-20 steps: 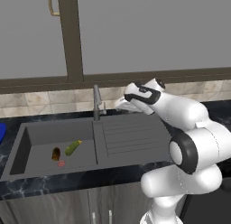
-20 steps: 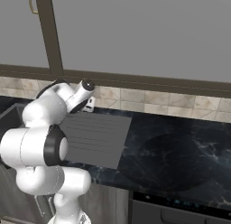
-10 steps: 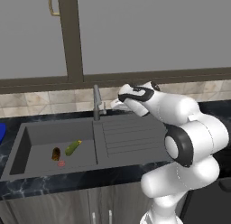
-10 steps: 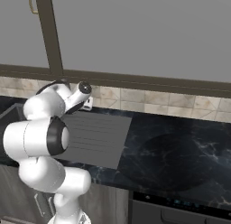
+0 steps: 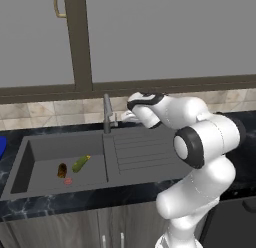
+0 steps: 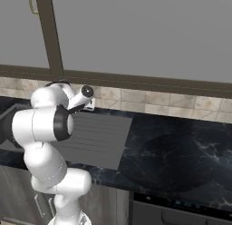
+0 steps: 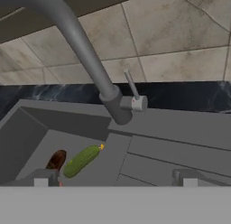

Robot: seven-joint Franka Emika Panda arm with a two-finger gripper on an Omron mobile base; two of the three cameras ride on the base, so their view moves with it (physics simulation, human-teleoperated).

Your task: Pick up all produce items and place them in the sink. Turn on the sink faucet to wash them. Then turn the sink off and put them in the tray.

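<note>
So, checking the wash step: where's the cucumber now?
The cucumber lies in the sink, beside the brown oblong, left of the faucet.

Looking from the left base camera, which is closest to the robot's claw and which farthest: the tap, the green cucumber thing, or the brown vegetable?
From the gripper:
1. sink faucet, just beside it at the sink's back edge.
2. green cucumber, in the basin.
3. brown vegetable, slightly farther left.

Flat even render light, soft, no glare.
</note>
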